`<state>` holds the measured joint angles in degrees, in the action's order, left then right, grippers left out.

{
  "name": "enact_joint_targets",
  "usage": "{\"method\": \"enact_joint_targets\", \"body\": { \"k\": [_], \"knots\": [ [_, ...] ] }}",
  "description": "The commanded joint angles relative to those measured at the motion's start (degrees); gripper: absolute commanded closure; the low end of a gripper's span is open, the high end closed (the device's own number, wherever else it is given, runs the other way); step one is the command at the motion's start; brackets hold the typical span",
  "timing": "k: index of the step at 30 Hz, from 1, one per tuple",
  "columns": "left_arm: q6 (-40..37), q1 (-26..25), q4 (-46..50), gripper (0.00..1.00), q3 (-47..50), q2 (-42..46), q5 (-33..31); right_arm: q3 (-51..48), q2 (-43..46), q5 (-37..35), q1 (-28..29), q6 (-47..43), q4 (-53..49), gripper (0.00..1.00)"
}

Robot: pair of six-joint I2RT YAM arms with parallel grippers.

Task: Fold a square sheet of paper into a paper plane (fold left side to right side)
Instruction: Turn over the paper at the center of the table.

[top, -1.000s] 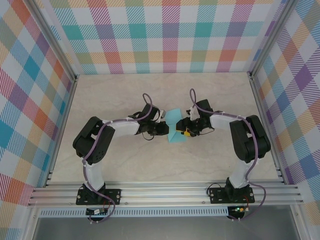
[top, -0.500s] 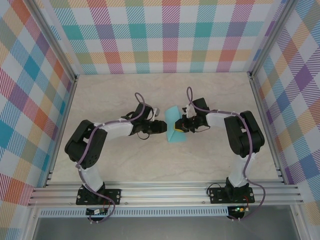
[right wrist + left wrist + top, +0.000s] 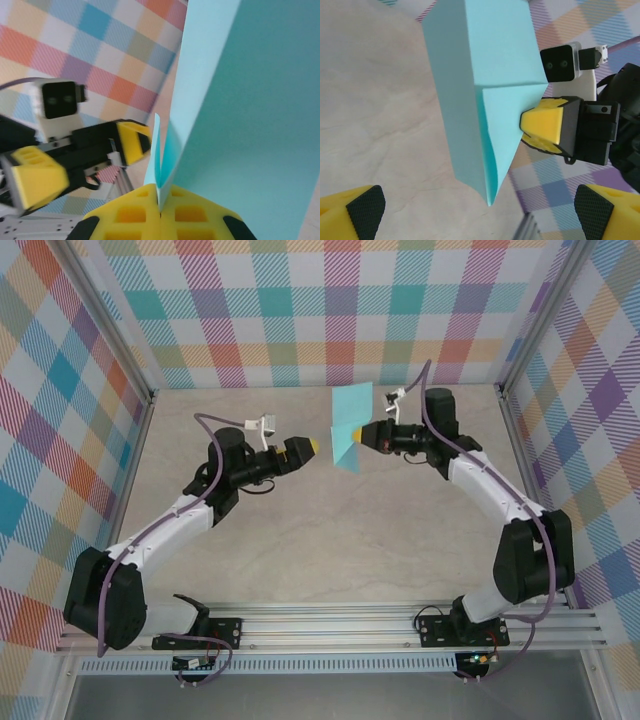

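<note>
**Right gripper pinches the folded paper; left gripper stands wide open**

The right gripper (image 3: 160, 216) is closed tight. In its own wrist view the two yellow fingers meet, and the thin edge of the folded paper (image 3: 250, 125) stands up from between them. The left wrist view gives the other face. There the right gripper (image 3: 547, 131) bites the side corner of the folded paper (image 3: 485, 65), where a triangular flap is creased over a long panel. That panel narrows to a point at the bottom. That point hangs clear of the table (image 3: 375, 115).

The left gripper (image 3: 310, 445) is spread wide and holds nothing. Its own camera has its two fingers (image 3: 366, 206) at the bottom corners of the picture, far apart, with the paper clear of both. The right wrist view shows the left gripper (image 3: 85, 160) from the front, fingers parted, facing the paper across a gap.

The top view adds the placing. The folded paper (image 3: 350, 428) hangs in the air from the right gripper, in line with the back wall's middle, its upper edge overlapping the wall's foot. The right gripper (image 3: 362, 434) sits about as near the back wall as the paper does. The left gripper is slightly farther from the wall, its tips aimed at the paper without touching. Both arms stretch across the table (image 3: 330, 540) toward the back wall.
</note>
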<state>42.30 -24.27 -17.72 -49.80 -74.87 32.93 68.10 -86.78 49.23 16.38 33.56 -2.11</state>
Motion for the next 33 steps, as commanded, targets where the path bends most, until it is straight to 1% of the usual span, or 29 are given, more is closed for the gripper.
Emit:
{"method": "enact_joint_targets", "body": {
  "k": [1,4,7,12,14,17,19,25,27,30,32,33],
  "knots": [
    [6.7,0.3,-9.4,0.00,-2.6,0.0,5.3,2.9,1.8,5.5,0.7,4.2,3.0,0.97],
    [10.6,-0.6,-15.8,0.00,-3.4,-1.4,7.5,5.2,2.7,6.3,2.2,5.3,2.6,0.97],
    [12.2,-2.0,-18.5,0.02,-4.4,-2.5,8.3,5.9,3.4,6.3,3.5,6.7,3.8,0.96],
    [15.0,-4.1,-23.0,0.10,-5.2,-4.3,9.0,5.9,3.5,6.1,4.8,10.0,6.6,0.95],
    [15.3,-4.6,-23.5,0.16,-5.5,-4.6,9.0,5.7,3.5,6.0,5.1,10.6,7.2,0.95],
    [15.4,-5.0,-23.4,0.34,-5.5,-4.8,8.5,5.6,3.7,5.9,5.1,11.1,7.8,0.95],
    [15.6,-5.0,-23.3,0.44,-5.2,-4.7,7.8,5.6,4.1,5.3,5.1,10.8,7.3,0.94],
    [15.3,-5.1,-22.4,0.69,-4.3,-4.2,6.8,5.0,4.8,3.9,5.1,9.7,5.4,0.88],
    [14.6,-5.1,-21.1,0.76,-4.0,-3.8,6.3,4.9,5.2,3.2,5.0,9.0,4.3,0.85],
    [11.5,-5.1,-16.8,0.86,-3.7,-2.4,4.9,4.9,6.0,1.8,4.7,7.2,1.4,0.79],
    [8.3,-5.2,-12.4,0.87,-3.8,-1.2,3.7,5.1,6.7,0.8,4.4,5.4,-1.3,0.73],
    [6.2,-5.2,-9.2,0.87,-3.9,-0.4,3.0,5.3,7.1,-0.6,4.2,3.7,-4.0,0.67]
  ]
}}
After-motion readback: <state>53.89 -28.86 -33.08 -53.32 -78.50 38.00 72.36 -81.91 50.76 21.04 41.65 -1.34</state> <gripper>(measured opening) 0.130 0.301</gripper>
